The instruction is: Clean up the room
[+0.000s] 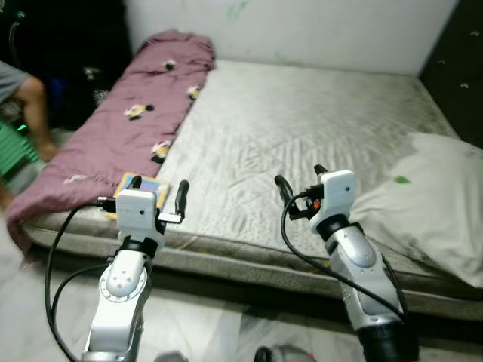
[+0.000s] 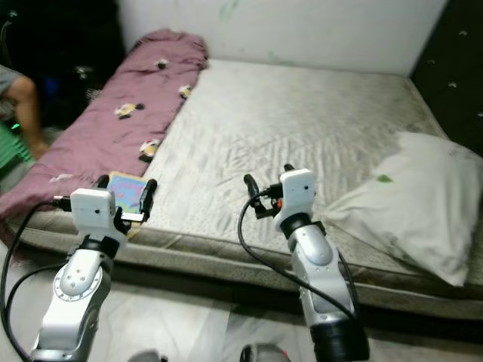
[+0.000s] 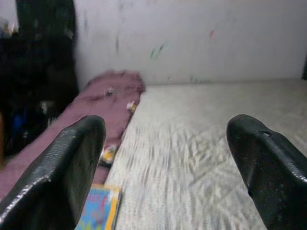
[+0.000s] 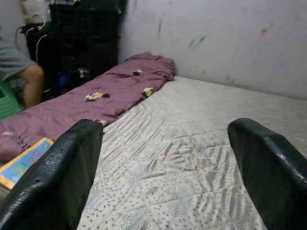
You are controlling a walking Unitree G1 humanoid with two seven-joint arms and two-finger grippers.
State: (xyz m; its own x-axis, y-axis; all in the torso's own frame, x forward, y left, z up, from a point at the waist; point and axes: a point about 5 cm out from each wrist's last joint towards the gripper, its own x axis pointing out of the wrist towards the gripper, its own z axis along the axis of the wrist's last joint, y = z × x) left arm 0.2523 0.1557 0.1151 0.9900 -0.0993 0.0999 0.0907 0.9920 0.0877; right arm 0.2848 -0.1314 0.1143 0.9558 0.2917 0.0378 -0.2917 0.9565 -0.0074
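Observation:
A grey patterned mattress [image 1: 302, 136] lies on a low bed base before me. A purple blanket [image 1: 128, 113] with small cartoon prints runs along its left side. A colourful book [image 1: 143, 188] with a yellow border rests on the mattress's near left corner, beside the blanket. My left gripper [image 1: 157, 192] hovers open at a height well above the book, nothing between its fingers. My right gripper [image 1: 300, 182] is open above the mattress's front edge, empty. A white pillow [image 1: 430, 204] lies at the right, close to the right gripper.
A person sits at the far left; a bare leg [image 1: 34, 113] and grey sleeve show beside a green stool [image 1: 15, 147]. Dark bags [image 4: 81, 38] stand behind the blanket's head end. A white wall [image 1: 302, 30] backs the mattress. Pale floor [image 1: 204, 324] lies beneath my arms.

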